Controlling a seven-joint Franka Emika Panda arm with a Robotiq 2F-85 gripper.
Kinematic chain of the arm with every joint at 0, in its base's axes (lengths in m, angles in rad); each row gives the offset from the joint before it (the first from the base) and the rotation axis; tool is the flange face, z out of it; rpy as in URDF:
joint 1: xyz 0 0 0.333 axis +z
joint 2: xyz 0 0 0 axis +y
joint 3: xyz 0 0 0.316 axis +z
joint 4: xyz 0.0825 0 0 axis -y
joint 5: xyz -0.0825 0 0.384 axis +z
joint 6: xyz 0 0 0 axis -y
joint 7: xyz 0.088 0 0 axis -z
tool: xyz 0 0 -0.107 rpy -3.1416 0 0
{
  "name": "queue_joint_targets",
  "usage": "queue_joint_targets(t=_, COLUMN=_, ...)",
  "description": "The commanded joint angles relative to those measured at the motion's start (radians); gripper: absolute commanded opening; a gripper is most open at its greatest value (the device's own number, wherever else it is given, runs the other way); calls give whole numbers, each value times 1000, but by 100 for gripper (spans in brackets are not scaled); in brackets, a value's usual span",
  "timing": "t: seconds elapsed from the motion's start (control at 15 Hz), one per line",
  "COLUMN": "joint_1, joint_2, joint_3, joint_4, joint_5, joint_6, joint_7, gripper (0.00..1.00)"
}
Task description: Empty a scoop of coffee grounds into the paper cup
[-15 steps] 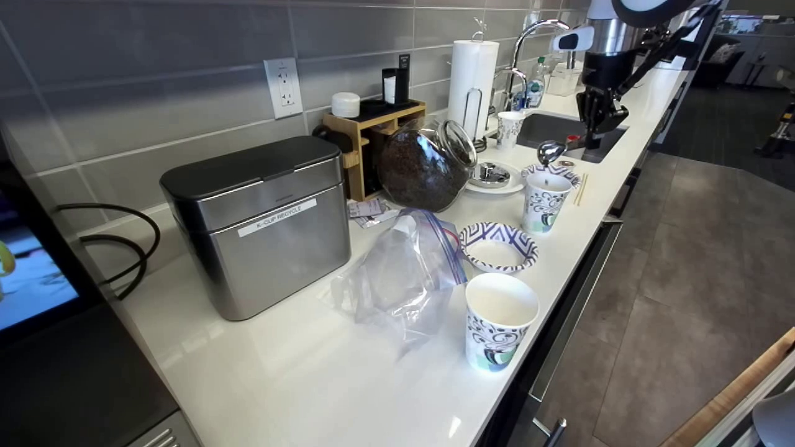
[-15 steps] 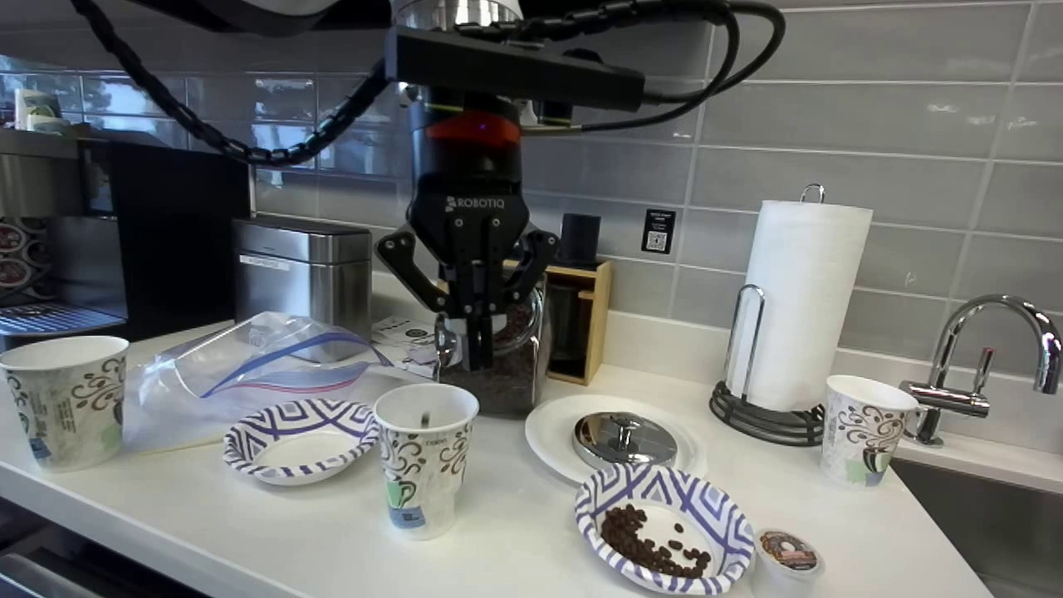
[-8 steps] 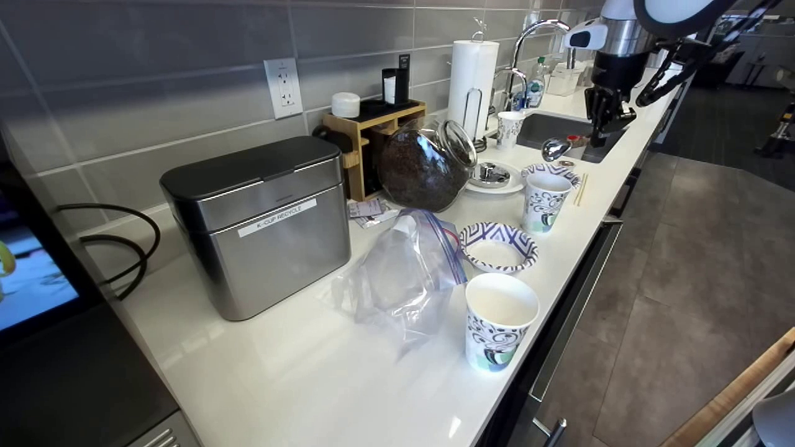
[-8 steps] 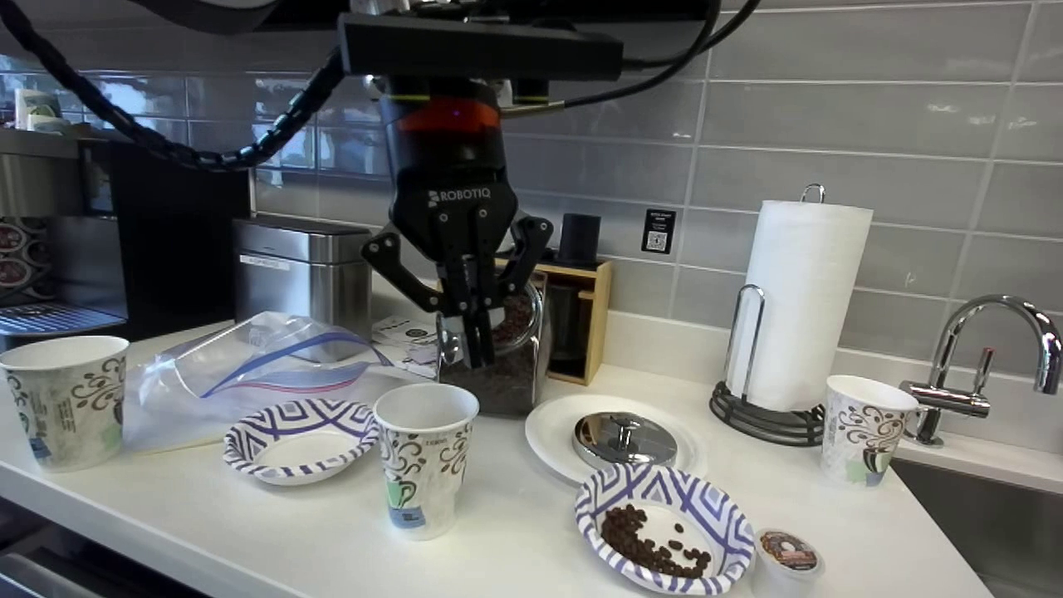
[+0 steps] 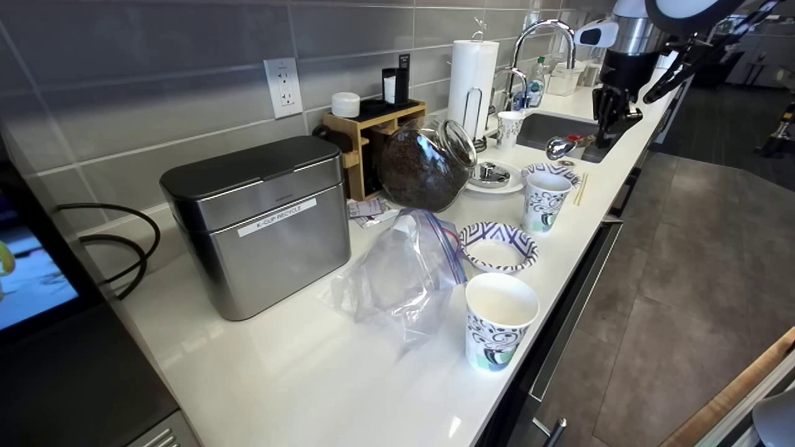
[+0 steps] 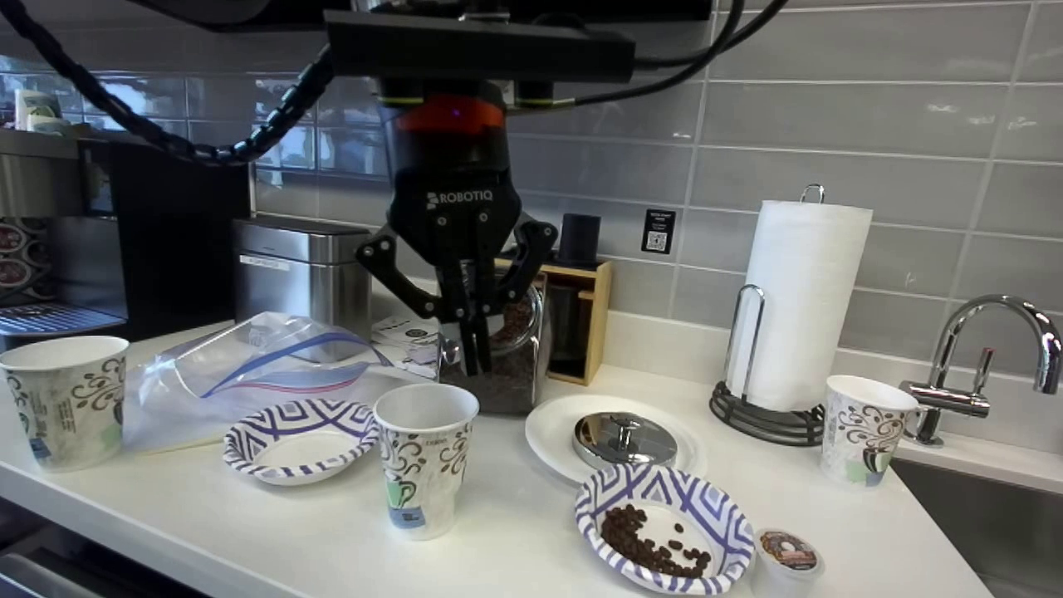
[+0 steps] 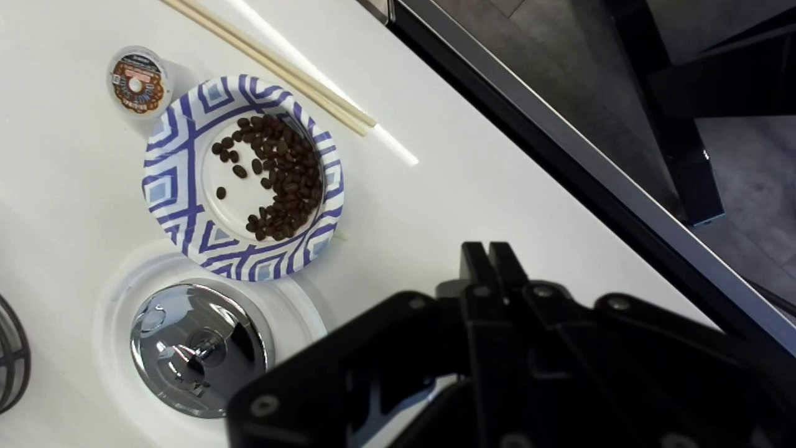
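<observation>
Scoop and gripper hang together in the air on my screen. I have the fingers drawn nearly together, clamped on the scoop (how the handle sits between them is too dark to make out). Its metal end shows in both exterior views, higher than the rim of the cup and apart from it; what that end holds, I cannot tell.

The cup stands upright on the counter, between the bean bowl, set apart from it, and the second bowl, just beside it. In the wrist view I see dark beans heaped along one side of the bean bowl, with a few loose toward its middle. A pod sits just beside that bowl's rim, two sticks lie side by side near it, and a chrome lid rests on a white plate.

Elsewhere on the counter, I make out an end cup by the bag, a sink cup near the paper roll, and a jar, dark inside, beside a wooden rack.
</observation>
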Motion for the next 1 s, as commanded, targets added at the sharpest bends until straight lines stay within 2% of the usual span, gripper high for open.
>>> queue_joint_targets(t=0.0, joint_1=28, joint_2=23, joint_3=-56, joint_4=35, joint_5=102, joint_6=-39, joint_7=-70, gripper=1)
queue_joint_targets(t=0.4, joint_1=36, joint_2=129, joint_3=-109, joint_4=165, joint_5=277, joint_6=-160, joint_7=-231, gripper=1)
queue_joint_targets(t=0.67, joint_1=13, joint_2=226, joint_3=-109, joint_4=288, joint_5=345, joint_6=-265, joint_7=-292, gripper=1)
queue_joint_targets(t=0.93, joint_1=-9, joint_2=343, joint_3=-96, joint_4=446, joint_5=414, joint_6=-432, joint_7=-311, gripper=1)
